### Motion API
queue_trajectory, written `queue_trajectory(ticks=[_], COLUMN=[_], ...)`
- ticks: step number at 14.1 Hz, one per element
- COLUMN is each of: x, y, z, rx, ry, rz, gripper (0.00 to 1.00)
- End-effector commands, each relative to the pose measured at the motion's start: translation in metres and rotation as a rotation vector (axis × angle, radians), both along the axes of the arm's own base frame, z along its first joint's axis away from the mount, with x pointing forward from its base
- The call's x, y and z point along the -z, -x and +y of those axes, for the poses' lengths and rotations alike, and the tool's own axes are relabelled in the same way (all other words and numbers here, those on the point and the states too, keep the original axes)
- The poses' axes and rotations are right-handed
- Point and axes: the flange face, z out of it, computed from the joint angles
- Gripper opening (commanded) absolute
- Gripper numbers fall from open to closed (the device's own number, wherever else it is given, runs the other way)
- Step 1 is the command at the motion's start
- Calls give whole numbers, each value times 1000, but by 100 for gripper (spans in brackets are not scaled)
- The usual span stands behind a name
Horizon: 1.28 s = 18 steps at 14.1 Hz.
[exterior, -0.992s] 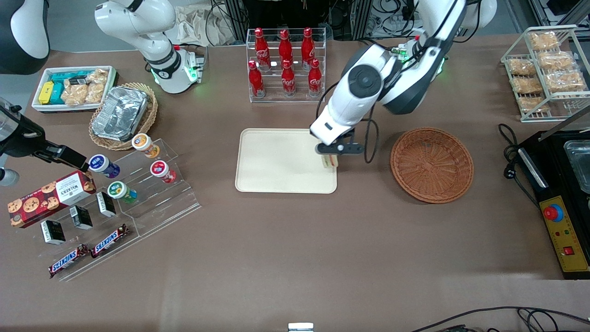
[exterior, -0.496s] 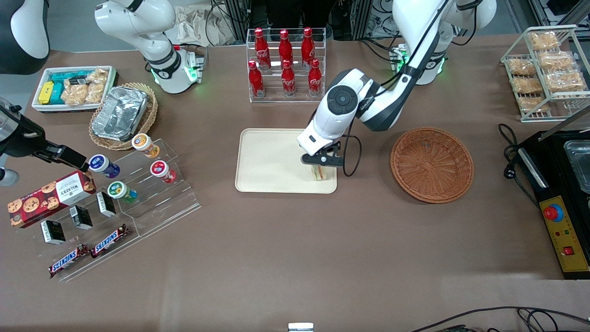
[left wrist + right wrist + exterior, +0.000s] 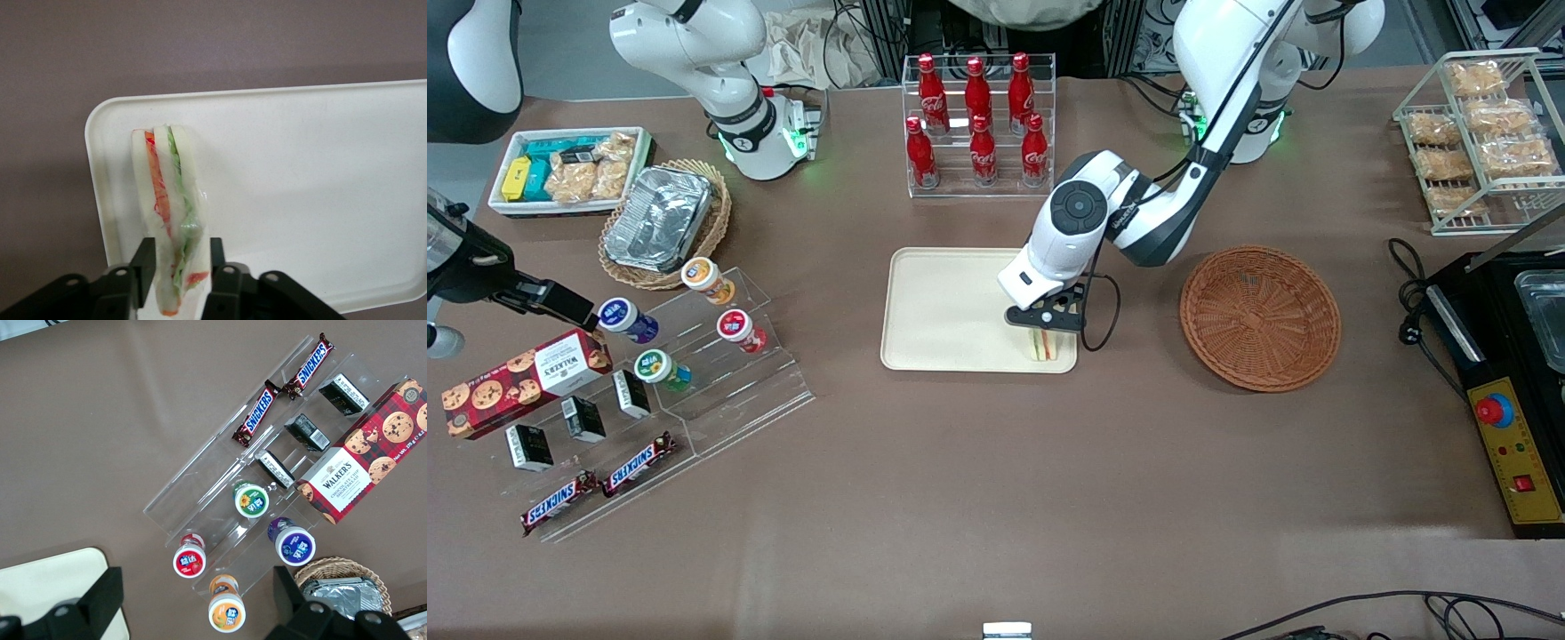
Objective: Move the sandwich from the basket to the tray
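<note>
The sandwich (image 3: 1040, 346) (image 3: 167, 193), white bread with red, orange and green layers, stands on edge between the fingers of my left gripper (image 3: 1040, 334) (image 3: 181, 257), which is opening. It is low over the cream tray (image 3: 947, 307) (image 3: 307, 180), at the tray corner nearest the front camera on the basket's side; I cannot tell if it touches the tray. The reddish-brown wicker basket (image 3: 1260, 317) sits beside the tray, toward the working arm's end, with nothing in it.
A rack of red cola bottles (image 3: 978, 124) stands farther from the front camera than the tray. A tan basket with a foil container (image 3: 663, 222) and an acrylic snack stand (image 3: 694, 356) lie toward the parked arm's end. A wire pastry rack (image 3: 1476, 133) and a black machine (image 3: 1512, 373) lie toward the working arm's end.
My gripper has carried the sandwich from the tray's basket-side edge toward the front camera and lower, ending at the tray's near corner.
</note>
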Motion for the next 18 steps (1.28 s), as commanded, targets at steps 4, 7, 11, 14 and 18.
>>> queue_trajectory(ticks=[4,7,11,14,18], x=[-67,-126,-195,-228,-252], y=[-13,-29,-40,-52,-64], z=[27,72,148,214,293], rx=[-24,29,-28,-81,-238], ry=[-29,-68,-142,-305,-321], rz=[-16,-67,-15,-81,-63], gripper=[99,99,99,99,99])
